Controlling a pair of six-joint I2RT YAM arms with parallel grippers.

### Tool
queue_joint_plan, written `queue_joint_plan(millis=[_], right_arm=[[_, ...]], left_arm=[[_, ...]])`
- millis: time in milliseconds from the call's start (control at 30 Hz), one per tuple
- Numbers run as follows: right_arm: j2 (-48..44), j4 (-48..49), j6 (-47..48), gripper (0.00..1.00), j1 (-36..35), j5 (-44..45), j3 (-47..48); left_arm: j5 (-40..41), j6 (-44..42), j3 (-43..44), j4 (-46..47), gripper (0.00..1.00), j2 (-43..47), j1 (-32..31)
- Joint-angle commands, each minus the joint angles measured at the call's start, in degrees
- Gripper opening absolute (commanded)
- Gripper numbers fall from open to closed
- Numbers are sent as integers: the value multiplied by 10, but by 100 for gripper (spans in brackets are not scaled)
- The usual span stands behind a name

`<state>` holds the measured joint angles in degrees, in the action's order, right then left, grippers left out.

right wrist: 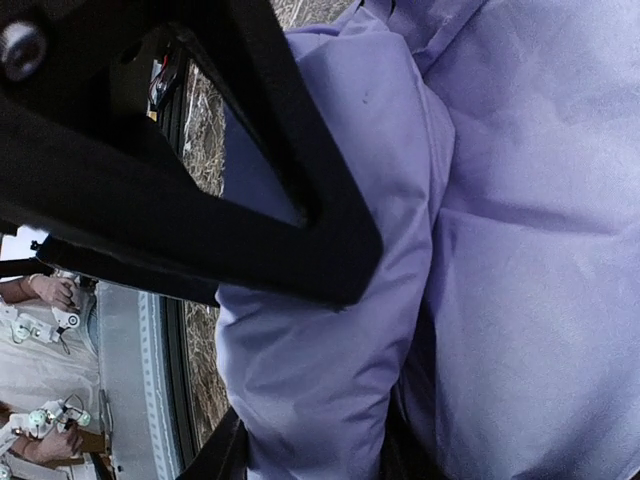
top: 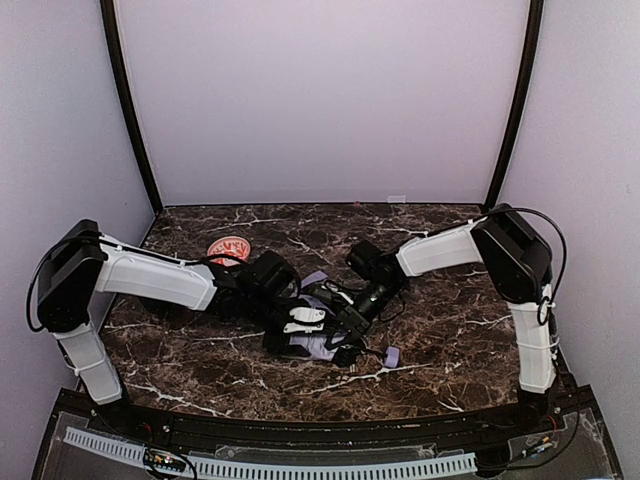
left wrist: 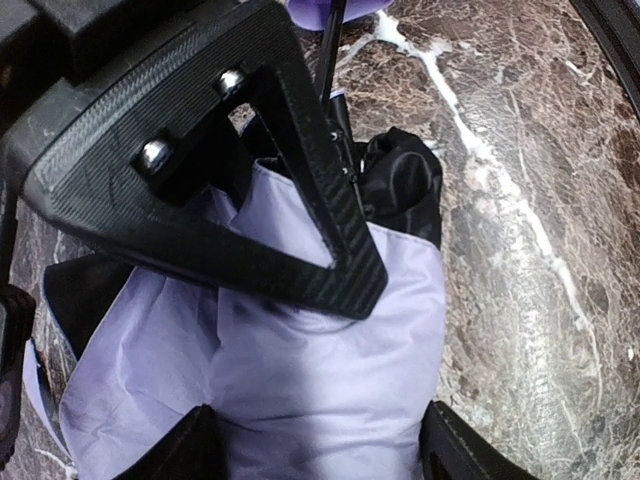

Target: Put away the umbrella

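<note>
The umbrella [top: 318,346] lies collapsed in the middle of the marble table, its pale lavender fabric bunched over black underside, its small lavender handle [top: 391,355] pointing to the near right. My left gripper [top: 300,322] reaches in from the left and my right gripper [top: 350,320] from the right, almost meeting over it. In the left wrist view the lavender fabric [left wrist: 320,370] fills the gap of my left gripper [left wrist: 320,445] and touches both fingers; the thin black shaft [left wrist: 330,40] runs off the top. In the right wrist view my right gripper [right wrist: 310,445] pinches a fold of fabric [right wrist: 330,330].
A small red-patterned bowl [top: 228,247] sits on the table behind the left arm. Purple walls close the back and sides. The table's near edge, with a white slotted rail [top: 270,465], runs along the bottom.
</note>
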<state>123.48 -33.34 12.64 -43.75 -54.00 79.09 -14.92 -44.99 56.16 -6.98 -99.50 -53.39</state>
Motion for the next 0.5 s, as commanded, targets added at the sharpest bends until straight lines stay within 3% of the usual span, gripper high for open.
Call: queue_joint_plan(millis=[0,167,300,467], right_arm=[[22,-41,-39,10,12,97,-13],[-25,8,-77,35,38,97,-28],[-84,26,-79,51,48,88,-37],[-159,41,-88,60,78,113,-63]], left_arm=[[-4,22,21,-153,68,-73,-3],[-8,18,40,-196,55,-105,-3],[-22,26,67,-235,36,-134,-3],[-42,58,111,-285,26,-175,7]])
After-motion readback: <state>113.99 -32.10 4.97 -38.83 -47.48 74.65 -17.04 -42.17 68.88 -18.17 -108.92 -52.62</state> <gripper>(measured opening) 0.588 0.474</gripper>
